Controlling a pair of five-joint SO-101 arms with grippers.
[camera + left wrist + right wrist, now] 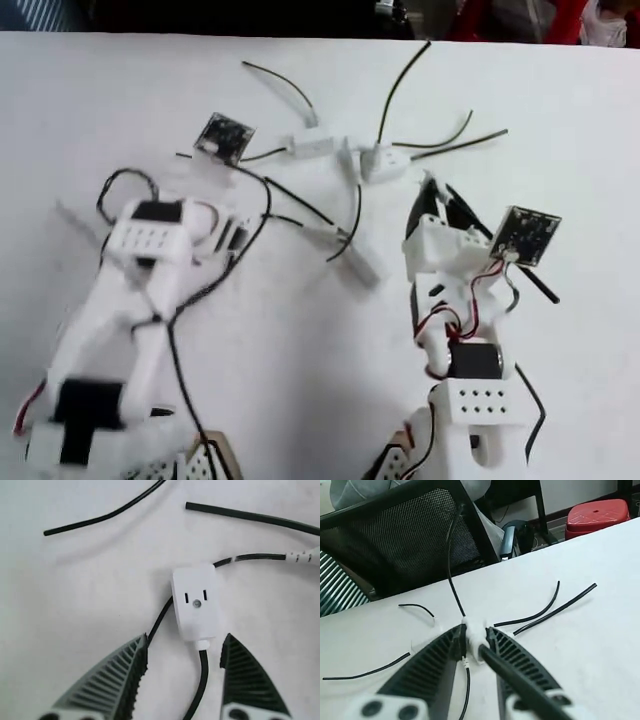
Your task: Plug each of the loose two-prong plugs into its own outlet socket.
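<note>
White counter point(300, 380) beneath two robot arms carried what looked like several white cord ends point(310, 145) among loose black cords point(300, 205). From the left wrist, the left gripper point(186, 639) stood open astride a cord, one socket point(195, 605) just ahead, face up, its long axis pointing back at the gripper. From the right wrist, the right gripper point(476, 630) was clamped on what appeared to be a plug point(474, 640).
</note>
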